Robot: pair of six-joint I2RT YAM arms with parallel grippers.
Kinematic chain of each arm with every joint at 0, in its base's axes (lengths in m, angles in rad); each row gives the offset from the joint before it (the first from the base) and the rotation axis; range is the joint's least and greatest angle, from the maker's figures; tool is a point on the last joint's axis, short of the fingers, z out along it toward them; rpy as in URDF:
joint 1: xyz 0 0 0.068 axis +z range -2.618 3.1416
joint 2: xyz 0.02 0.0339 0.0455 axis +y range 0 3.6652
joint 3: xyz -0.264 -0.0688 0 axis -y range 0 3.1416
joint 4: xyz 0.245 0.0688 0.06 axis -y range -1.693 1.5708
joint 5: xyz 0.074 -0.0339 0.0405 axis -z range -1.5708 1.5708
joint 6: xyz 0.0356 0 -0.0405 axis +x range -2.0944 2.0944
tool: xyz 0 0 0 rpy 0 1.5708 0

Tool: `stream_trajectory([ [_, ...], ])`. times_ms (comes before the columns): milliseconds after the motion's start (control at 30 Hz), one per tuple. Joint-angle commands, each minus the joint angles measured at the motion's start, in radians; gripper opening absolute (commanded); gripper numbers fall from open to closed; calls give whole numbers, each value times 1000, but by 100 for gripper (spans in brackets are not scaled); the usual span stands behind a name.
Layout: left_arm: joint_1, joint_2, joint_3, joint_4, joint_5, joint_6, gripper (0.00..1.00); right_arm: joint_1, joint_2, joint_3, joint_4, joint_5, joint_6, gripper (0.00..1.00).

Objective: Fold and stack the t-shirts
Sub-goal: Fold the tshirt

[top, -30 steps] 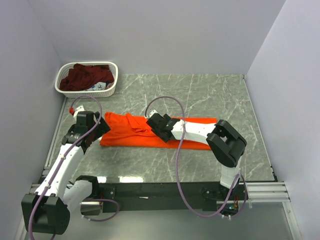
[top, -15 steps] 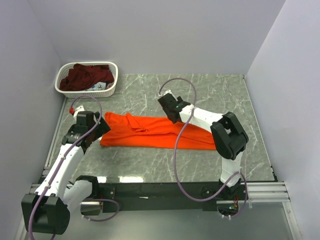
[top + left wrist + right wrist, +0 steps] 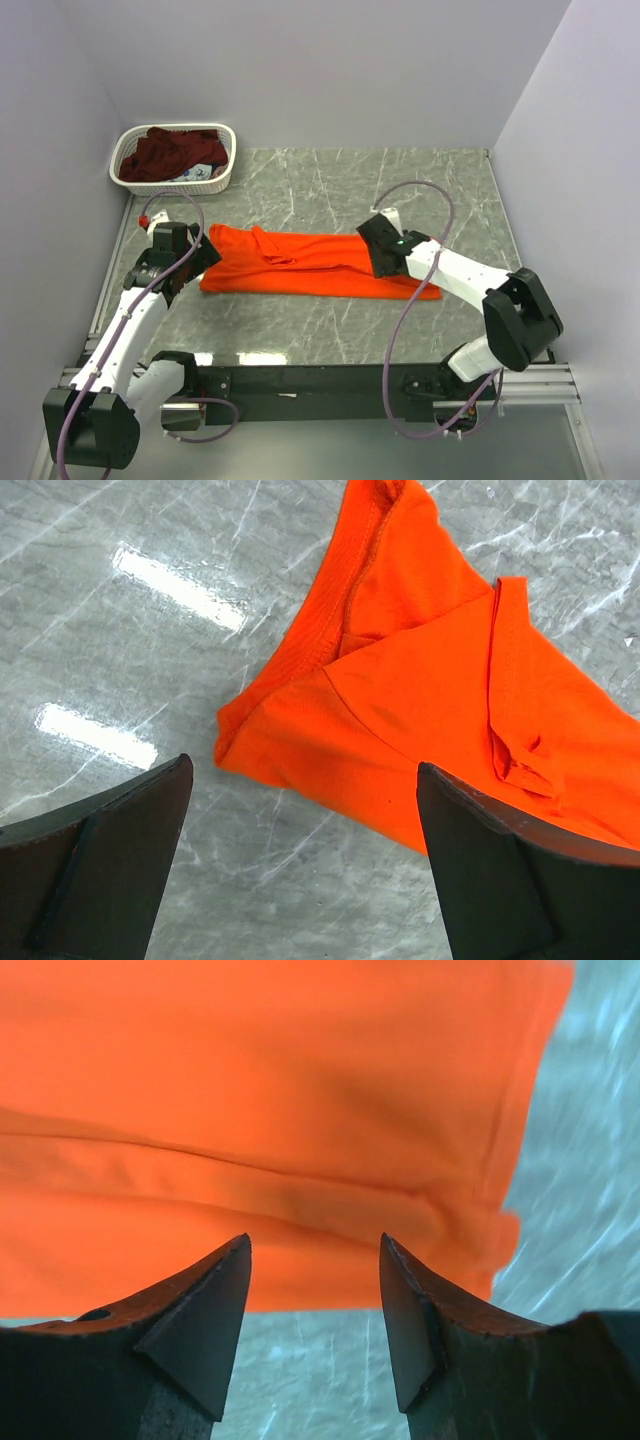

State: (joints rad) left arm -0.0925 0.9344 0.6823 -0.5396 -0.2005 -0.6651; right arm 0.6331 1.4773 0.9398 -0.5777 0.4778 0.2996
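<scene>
Across the middle of the grey marble worktop lies the orange t-shirt. It is folded into a long narrow band running from near the left edge towards the right edge, flat apart from a few creases left of its middle. The left gripper hangs over the band's left end with its jaws spread wide and nothing between them. From its wrist camera I can see layered folds and a stitched hem below the gap, with bare marble beside the cloth's corner. The right gripper is over the band's right end, its jaws parted to a moderate gap and holding nothing. The shirt's right hem and its near folded edge show just past the fingertips, though I cannot tell whether the tips touch the cloth. The maroon t-shirt sits bunched in the white basket at the far left corner, well apart from both grippers.
</scene>
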Motion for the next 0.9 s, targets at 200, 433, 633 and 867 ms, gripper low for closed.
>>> stream_trajectory([
  [200,-3,-19,-7,30,16,22,99,-285,-291,-205,31,-212,450,83],
  [433,-3,-25,-6,29,19,22,99,-424,-429,-343,170,-323,645,100],
  [633,-3,-28,-7,30,21,22,99,-478,-427,-368,170,-292,711,100],
  [867,-3,-25,-7,29,19,22,99,-518,-376,-400,234,-331,736,100],
])
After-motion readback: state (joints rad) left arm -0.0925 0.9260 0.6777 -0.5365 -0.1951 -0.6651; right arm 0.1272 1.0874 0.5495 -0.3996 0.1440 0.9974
